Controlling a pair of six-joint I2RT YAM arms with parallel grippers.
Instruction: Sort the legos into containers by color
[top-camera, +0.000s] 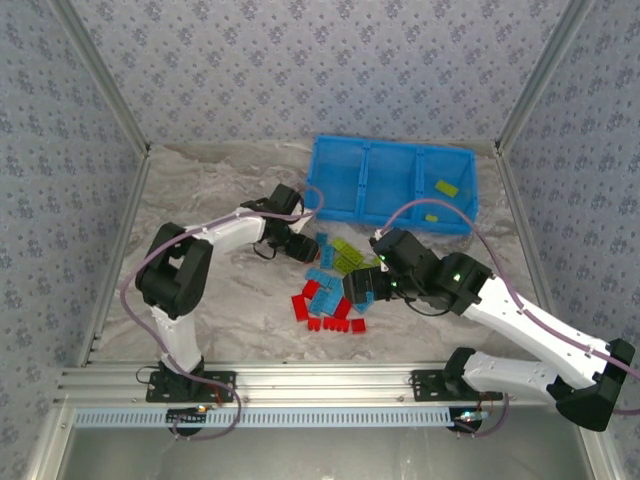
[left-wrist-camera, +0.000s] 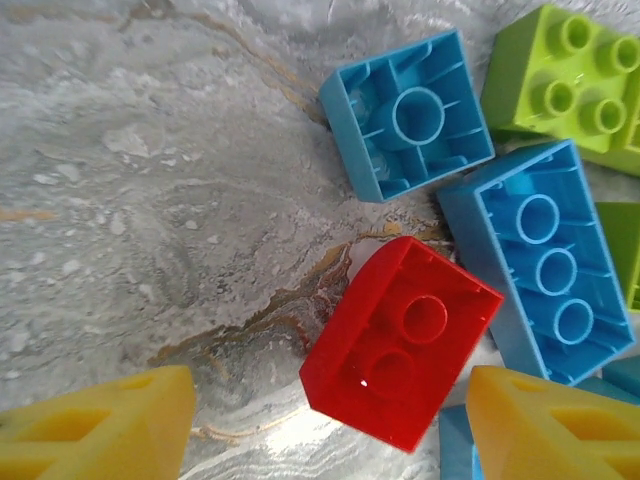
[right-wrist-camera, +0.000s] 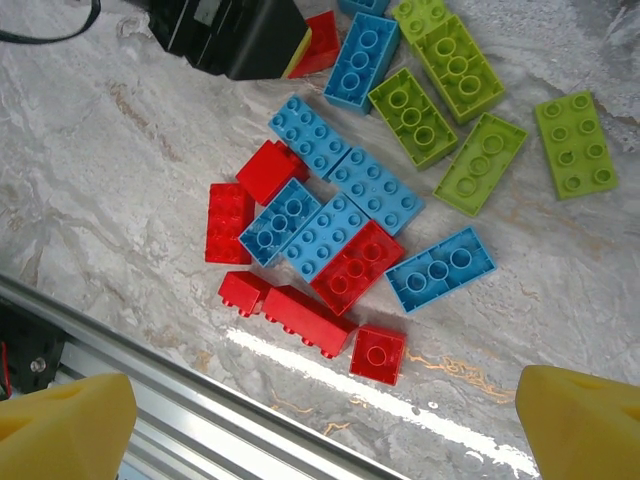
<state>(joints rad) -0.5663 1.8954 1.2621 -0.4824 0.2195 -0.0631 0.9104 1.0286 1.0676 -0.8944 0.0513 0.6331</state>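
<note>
Legos (top-camera: 330, 290) lie loose on the bench (top-camera: 220, 180), heaped between the two end effectors. The left end effector (left-wrist-camera: 320, 430) has its fingers apart, with a tilted red brick (left-wrist-camera: 400, 340) lying between them. One finger looks just beside the brick, though contact is hard to judge. The right end effector (right-wrist-camera: 322, 420) hangs spread wide above the pile, red bricks nearest its fingers. Beyond both, the blue tray (top-camera: 395, 148) holds two yellow-green bricks (top-camera: 446, 188) in its compartment farthest from the left end effector.

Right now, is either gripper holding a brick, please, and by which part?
Nothing is held. The left gripper straddles a red brick without clamping it; the right gripper hangs open above the pile.
</note>
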